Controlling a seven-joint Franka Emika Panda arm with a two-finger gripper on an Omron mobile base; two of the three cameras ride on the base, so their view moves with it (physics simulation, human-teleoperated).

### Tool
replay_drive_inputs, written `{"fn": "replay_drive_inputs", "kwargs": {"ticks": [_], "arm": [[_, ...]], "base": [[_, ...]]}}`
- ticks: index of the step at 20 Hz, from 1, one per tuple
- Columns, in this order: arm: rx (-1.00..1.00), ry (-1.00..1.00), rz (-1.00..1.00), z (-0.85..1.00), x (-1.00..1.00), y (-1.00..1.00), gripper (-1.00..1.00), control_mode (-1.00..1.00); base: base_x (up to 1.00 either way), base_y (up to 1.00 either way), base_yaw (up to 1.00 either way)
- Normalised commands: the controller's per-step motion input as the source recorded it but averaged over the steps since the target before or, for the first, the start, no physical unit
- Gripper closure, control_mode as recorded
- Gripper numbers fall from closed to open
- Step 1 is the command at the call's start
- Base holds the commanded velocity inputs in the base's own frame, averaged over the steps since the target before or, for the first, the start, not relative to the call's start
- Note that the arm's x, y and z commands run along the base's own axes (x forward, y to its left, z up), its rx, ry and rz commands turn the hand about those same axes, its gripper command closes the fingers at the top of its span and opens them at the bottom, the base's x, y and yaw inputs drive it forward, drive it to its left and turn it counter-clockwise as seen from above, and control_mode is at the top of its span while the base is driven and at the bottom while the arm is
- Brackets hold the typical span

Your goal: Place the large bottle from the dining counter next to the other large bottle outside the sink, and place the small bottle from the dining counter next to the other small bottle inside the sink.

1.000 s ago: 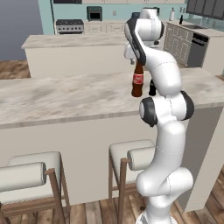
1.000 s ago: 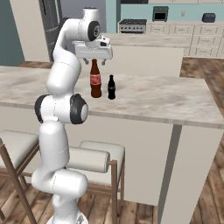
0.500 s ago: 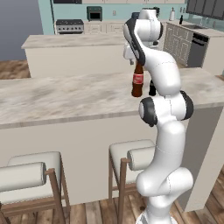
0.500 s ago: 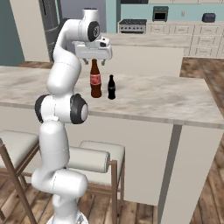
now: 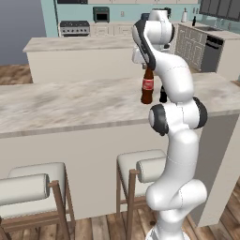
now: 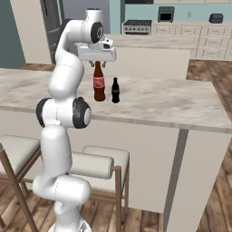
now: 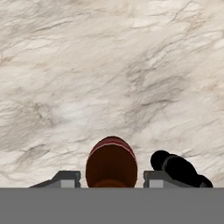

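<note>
Beige counter [image 6: 172, 106] with two bottles: one big brown [image 6: 99, 83], one small black [image 6: 115, 90], just beside. Claw [image 6: 96, 61] over brown neck; grip hard to tell.

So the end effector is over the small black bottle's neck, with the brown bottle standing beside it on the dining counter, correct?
Not quite: the end effector sits over the neck of the brown bottle. The small black bottle is the one standing beside it on the dining counter, as the right base view shows.

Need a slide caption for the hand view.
Top-down: gripper straddling the large bottle, small bottle beside it on the dining counter.
</note>
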Motion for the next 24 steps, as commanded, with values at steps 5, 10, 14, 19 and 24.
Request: {"fn": "replay_drive_inputs", "kwargs": {"ticks": [5, 10, 14, 19, 24], "arm": [[0.00, 0.00, 0.00, 0.00, 0.00, 0.00, 1.00, -1.00], [0.00, 0.00, 0.00, 0.00, -0.01, 0.00, 1.00, -1.00], [0.00, 0.00, 0.02, 0.15, -0.42, 0.00, 1.00, -1.00], [0.00, 0.00, 0.03, 0.39, -0.68, 0.00, 1.00, -1.00], [0.00, -0.01, 0.00, 0.27, -0.72, 0.00, 1.00, -1.00]], "base": [[0.00, 0.00, 0.00], [0.00, 0.00, 0.00], [0.00, 0.00, 0.00], [0.00, 0.00, 0.00], [0.00, 0.00, 0.00]]}}
